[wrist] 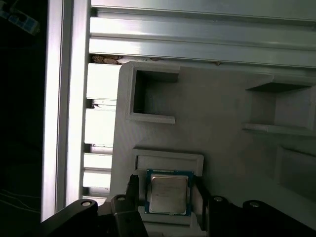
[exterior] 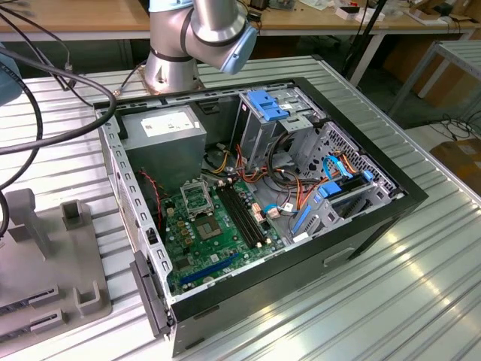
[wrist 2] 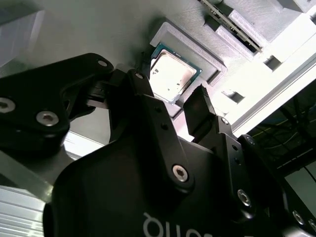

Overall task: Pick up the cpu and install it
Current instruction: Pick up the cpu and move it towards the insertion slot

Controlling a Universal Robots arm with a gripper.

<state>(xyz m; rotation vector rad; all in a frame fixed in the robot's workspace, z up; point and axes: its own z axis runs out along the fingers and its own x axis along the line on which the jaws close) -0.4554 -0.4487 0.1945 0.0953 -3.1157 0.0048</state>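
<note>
The exterior view takes in the wider bench: the silver-and-blue robot arm point(exterior: 199, 30) stands on a ribbed aluminium table point(exterior: 376, 301) behind an open black computer case point(exterior: 301, 278). In the case lies a green motherboard point(exterior: 218, 241), its black-and-silver square socket frame point(exterior: 197, 199) uncovered. A pale grey moulded tray point(exterior: 45, 301) lies at the exterior view's left. Both wrist views look close at that tray point(wrist: 222, 123) instead, where the cpu point(wrist: 168, 193) — a small thin square chip with a pale silver-tan face and a green rim — lies flat in a shallow square pocket. The black two-fingered gripper point(wrist: 165, 190) is part open and holds nothing. Its fingers point(wrist: 132, 187) stand one on each side of the chip point(wrist 2: 173, 74), close beside its edges — whether either touches cannot be told.
</note>
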